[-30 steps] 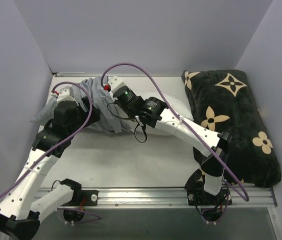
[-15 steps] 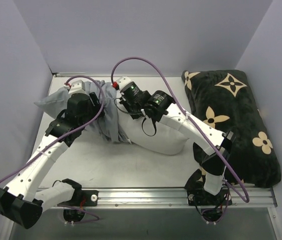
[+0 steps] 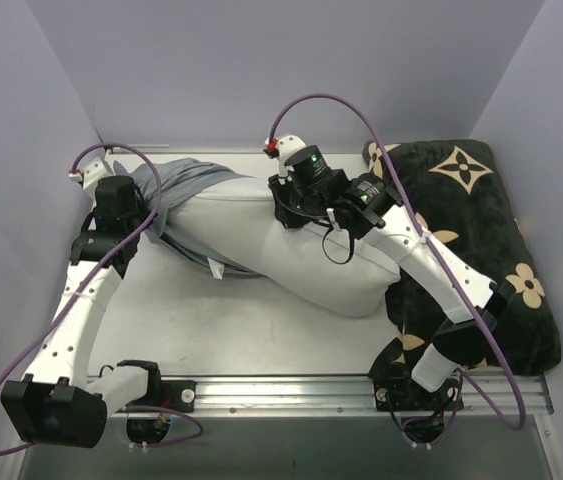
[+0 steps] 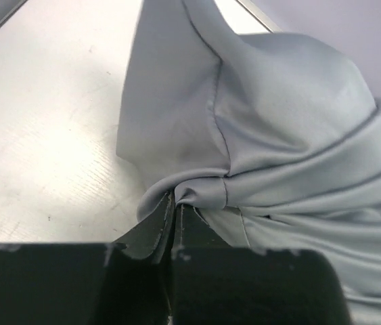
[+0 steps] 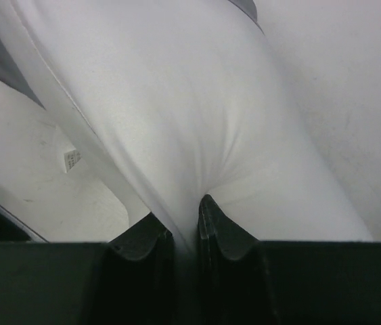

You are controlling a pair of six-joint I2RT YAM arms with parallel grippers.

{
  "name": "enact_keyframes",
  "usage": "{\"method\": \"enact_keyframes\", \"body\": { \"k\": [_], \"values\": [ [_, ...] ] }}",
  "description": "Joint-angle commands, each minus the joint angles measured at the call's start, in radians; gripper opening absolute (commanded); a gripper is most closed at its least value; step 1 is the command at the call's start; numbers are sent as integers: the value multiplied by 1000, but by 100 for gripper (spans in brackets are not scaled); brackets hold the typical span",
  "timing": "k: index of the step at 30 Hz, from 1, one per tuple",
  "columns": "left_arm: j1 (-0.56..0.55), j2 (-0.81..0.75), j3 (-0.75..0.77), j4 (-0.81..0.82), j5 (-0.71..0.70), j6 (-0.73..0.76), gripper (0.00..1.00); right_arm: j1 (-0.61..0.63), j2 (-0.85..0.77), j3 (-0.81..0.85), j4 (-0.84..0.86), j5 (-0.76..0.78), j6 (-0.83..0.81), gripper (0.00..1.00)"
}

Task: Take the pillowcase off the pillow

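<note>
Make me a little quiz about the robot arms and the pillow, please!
1. True or false: the left gripper is pinching the grey-blue pillowcase.
2. Pick one: what is the right gripper squeezing? A) the white pillow B) a cup C) nothing
3. Fill the gap: seen from above, the black flowered cushion lies on the ___ side of the table.

Key: 1 true. 2 A. 3 right.
</note>
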Motion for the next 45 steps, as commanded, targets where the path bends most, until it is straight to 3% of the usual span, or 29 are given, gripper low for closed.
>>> {"method": "enact_keyframes", "body": {
  "k": [1,5,15,27,36,45],
  "values": [
    [114,62,8,7,-146,-18,0,-33,-170,52,19,19,41,0],
    [177,139,11,35,-135,-64,0,-31,-226,63,4,-19,58,0],
    [214,355,119,49,-138,-68,0,-30,-339,14,-9,-44,75,0],
    [237,498,192,46,-89,-97,0,-22,-414,-41,-12,-65,96,0],
    [220,455,145,47,-30,-121,0,-4,-361,11,14,10,102,0],
    [189,389,1,76,29,-176,0,-7,-194,213,77,201,81,0]
  ]
}}
